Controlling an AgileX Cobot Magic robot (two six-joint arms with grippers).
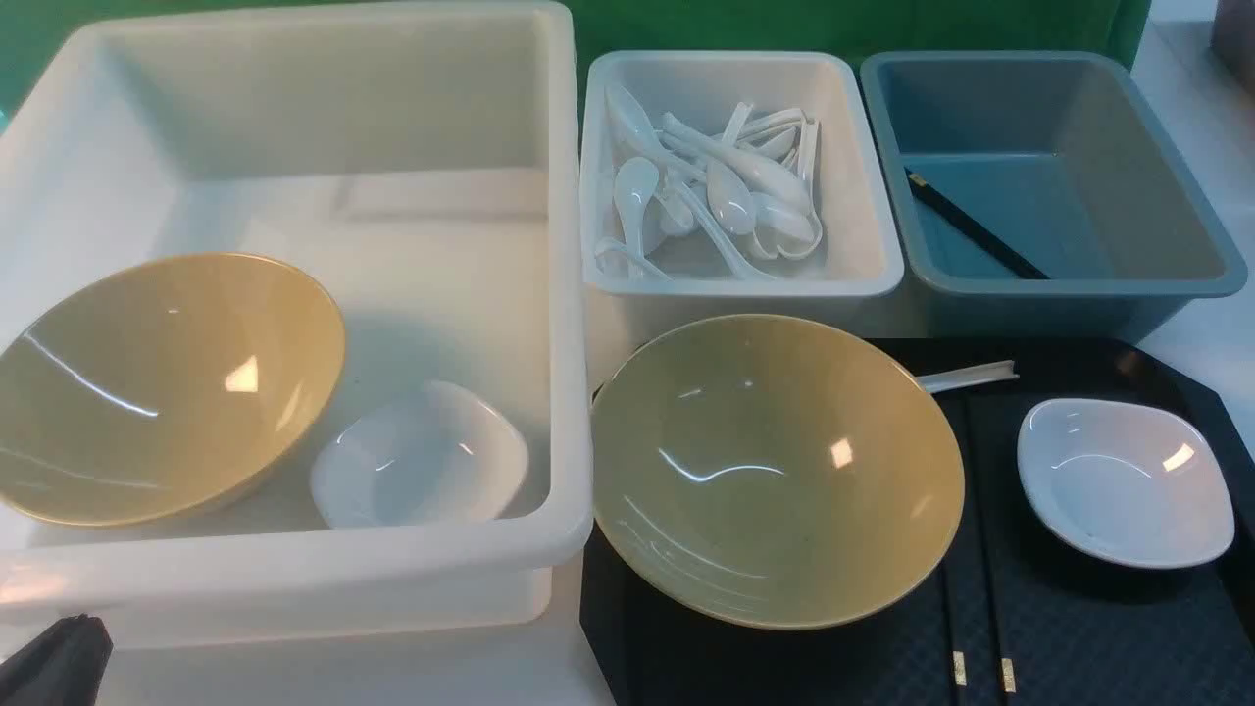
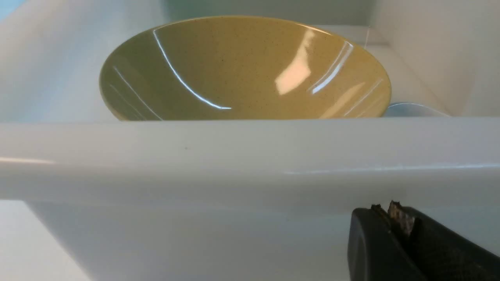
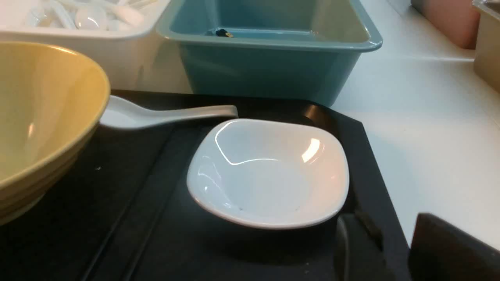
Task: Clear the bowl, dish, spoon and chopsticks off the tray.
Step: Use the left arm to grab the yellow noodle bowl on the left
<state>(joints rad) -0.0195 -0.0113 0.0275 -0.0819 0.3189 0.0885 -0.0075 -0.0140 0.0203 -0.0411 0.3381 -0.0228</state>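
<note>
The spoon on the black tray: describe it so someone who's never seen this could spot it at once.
Find the black tray at front right. Behind its big yellow bowl, a white spoon lies flat, handle poking out to the right. It is the only spoon on the tray; the other spoons are piled in the white bin behind.

On black plastic tray (image 1: 1098, 637), surface's (image 1: 1216, 343) front right: large yellow-olive glossy bowl (image 1: 775, 471) left, small white glossy dish (image 1: 1125, 480) right, thin black chopsticks (image 1: 1006, 674) between, white plastic spoon (image 1: 966, 376) behind bowl.
</note>
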